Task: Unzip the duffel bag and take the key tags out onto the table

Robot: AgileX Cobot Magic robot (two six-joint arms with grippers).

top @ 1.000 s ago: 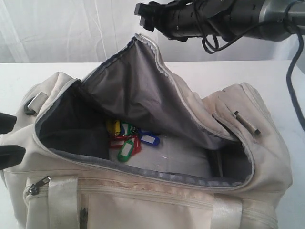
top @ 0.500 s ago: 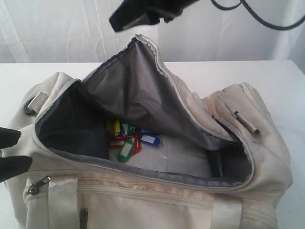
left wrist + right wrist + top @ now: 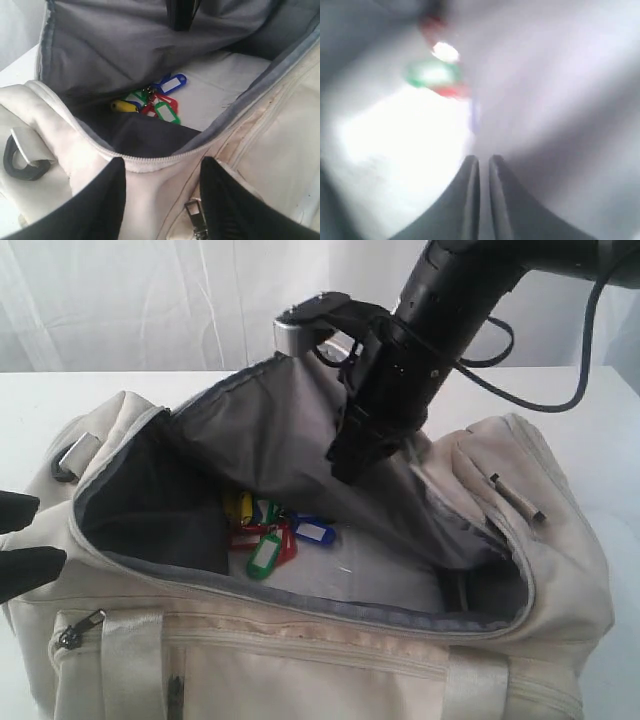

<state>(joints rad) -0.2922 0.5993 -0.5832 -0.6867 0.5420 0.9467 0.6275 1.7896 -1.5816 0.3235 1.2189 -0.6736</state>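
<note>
Exterior view: the duffel bag (image 3: 300,660) lay unzipped on the table (image 3: 585,405), its grey-lined flap standing up at the back. The right gripper (image 3: 345,465) reached down into the opening in front of that flap, above the key tags (image 3: 270,535).

Key tags: they lay in a bunch on the pale floor of the bag, with green, red, blue and yellow ones showing; none was on the table.

Left wrist view: this alone showed the black D-ring (image 3: 20,162) at the bag's end and a zipper pull (image 3: 195,220) close up. The left gripper (image 3: 162,200) had its jaws spread apart over the bag's rim (whether they touched the fabric I could not tell).

Right wrist view: it was blurred, with the tags (image 3: 437,75) only smears of green and red. It did show what the other views hid: the right gripper's fingers (image 3: 470,200) were drawn almost together with only a slit between them, and nothing was in it.

Left gripper, exterior: only two black fingertips showed at the left edge, parted.

Writing: the tags' white label windows were too small to read.
</note>
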